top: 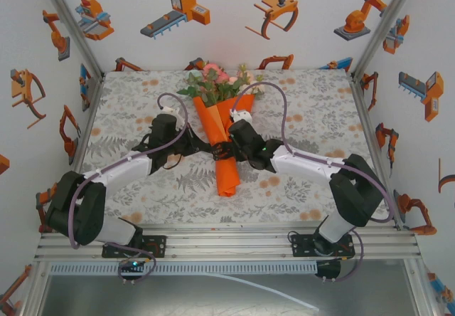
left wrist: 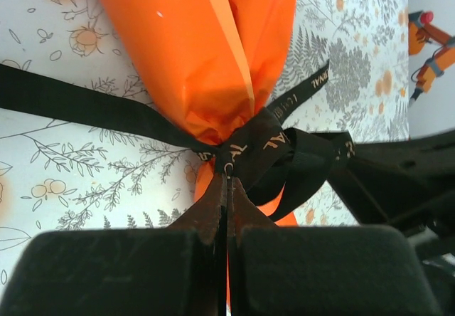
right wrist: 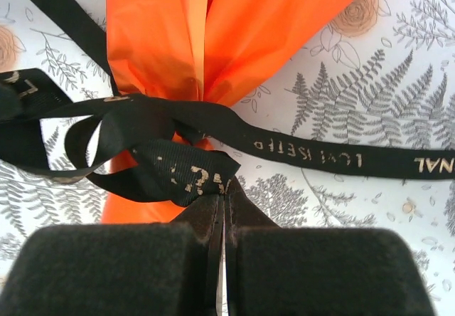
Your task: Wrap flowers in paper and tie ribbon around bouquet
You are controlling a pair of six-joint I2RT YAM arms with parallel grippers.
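The bouquet (top: pixel 222 127) lies mid-table, an orange paper (left wrist: pixel 199 53) cone with its pink and cream flowers (top: pixel 217 80) at the far end. A black ribbon (left wrist: pixel 71 102) with gold lettering is knotted around the cone's narrow waist. My left gripper (left wrist: pixel 228 179) is shut on a ribbon loop right at the knot, on the cone's left (top: pixel 197 146). My right gripper (right wrist: pixel 225 196) is shut on another ribbon loop (right wrist: pixel 178 174) on the cone's right (top: pixel 229 147). A ribbon tail (right wrist: pixel 320 156) trails away over the tablecloth.
The patterned tablecloth (top: pixel 306 117) covers the table. White walls with orange robot prints and metal frame posts (top: pixel 373 38) stand on three sides. The aluminium rail (top: pixel 227 248) runs along the near edge by the arm bases.
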